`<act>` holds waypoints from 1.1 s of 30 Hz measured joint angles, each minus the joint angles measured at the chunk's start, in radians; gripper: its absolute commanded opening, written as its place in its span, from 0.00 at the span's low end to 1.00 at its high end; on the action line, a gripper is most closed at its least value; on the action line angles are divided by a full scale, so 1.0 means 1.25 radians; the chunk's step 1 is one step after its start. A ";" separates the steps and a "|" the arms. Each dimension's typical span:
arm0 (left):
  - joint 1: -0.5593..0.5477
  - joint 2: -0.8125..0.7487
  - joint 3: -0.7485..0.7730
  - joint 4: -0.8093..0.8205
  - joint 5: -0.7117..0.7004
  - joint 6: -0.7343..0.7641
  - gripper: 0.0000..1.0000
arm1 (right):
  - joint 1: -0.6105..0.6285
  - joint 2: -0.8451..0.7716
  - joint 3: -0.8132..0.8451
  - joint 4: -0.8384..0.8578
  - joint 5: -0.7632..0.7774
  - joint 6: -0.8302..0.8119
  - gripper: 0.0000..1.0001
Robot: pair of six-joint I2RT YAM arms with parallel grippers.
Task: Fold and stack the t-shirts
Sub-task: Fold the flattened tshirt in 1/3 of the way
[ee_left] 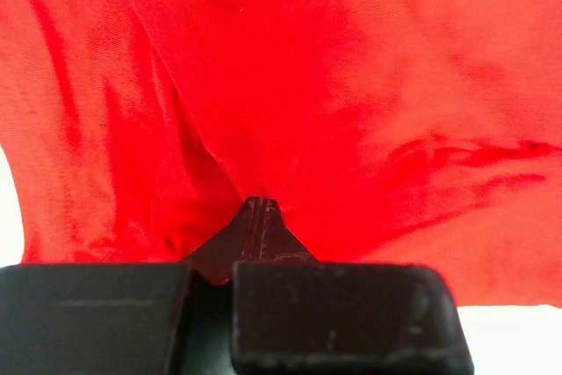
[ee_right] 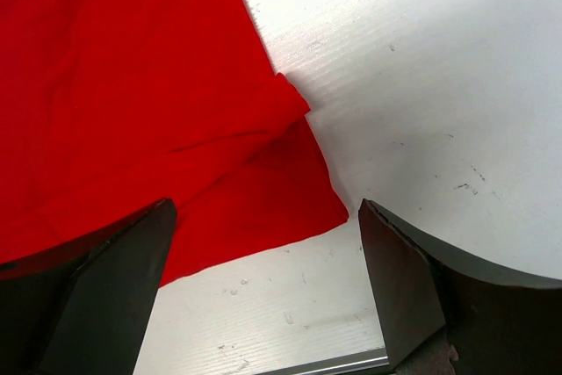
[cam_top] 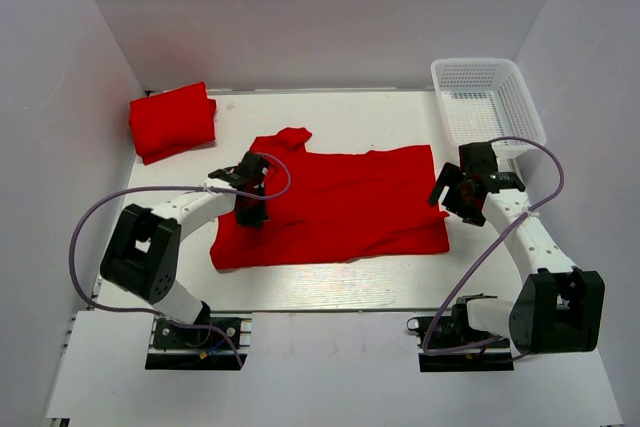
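One red t-shirt lies spread flat in the middle of the white table. A second red t-shirt sits folded at the back left. My left gripper is down on the spread shirt's left part. In the left wrist view its jaws are shut, and the red cloth puckers into a pinch at the left gripper's tips. My right gripper hovers open over the shirt's right edge. In the right wrist view the right gripper straddles the cloth's near corner with nothing between its fingers.
A white mesh basket stands at the back right, just beyond the right arm. White walls close in the table on the left, back and right. Bare table lies to the right of the shirt's corner.
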 measured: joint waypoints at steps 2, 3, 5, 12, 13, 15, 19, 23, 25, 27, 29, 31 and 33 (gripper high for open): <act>0.000 -0.026 0.008 -0.002 0.000 0.005 0.00 | 0.000 -0.004 0.000 0.000 0.000 0.001 0.90; 0.000 -0.039 0.016 0.000 0.000 0.009 0.00 | 0.000 -0.005 0.000 0.000 0.000 0.001 0.90; 0.000 -0.059 0.041 0.005 0.000 0.015 0.00 | 0.000 -0.006 0.000 0.000 0.000 0.001 0.90; 0.000 -0.059 0.100 0.018 -0.001 0.032 0.00 | 0.000 -0.008 0.000 0.000 0.000 0.000 0.90; 0.000 -0.059 0.100 0.015 -0.003 0.032 0.00 | 0.000 -0.008 0.000 0.000 0.000 0.000 0.90; 0.000 -0.059 0.096 0.008 -0.006 0.032 0.10 | 0.000 -0.008 0.000 0.000 0.001 0.000 0.90; 0.000 -0.059 0.077 -0.010 -0.007 0.033 0.53 | 0.000 -0.007 0.000 -0.001 0.005 -0.003 0.90; 0.000 -0.057 0.049 -0.026 -0.002 0.034 0.67 | 0.000 0.000 0.000 -0.002 0.005 -0.004 0.90; 0.000 -0.057 0.036 -0.028 0.002 0.031 0.71 | 0.000 0.008 0.000 -0.002 0.005 -0.004 0.90; 0.000 -0.057 0.026 -0.029 0.007 0.031 0.80 | 0.000 0.015 0.000 -0.002 0.005 -0.004 0.90; 0.000 -0.053 0.020 -0.028 0.012 0.031 0.80 | 0.000 0.023 0.000 -0.002 0.005 -0.004 0.90; 0.000 -0.046 0.018 -0.027 0.015 0.029 0.68 | 0.000 0.028 0.000 -0.002 0.005 -0.005 0.90; 0.000 -0.042 0.016 -0.024 0.018 0.023 0.63 | 0.000 0.031 0.000 -0.002 0.005 -0.005 0.90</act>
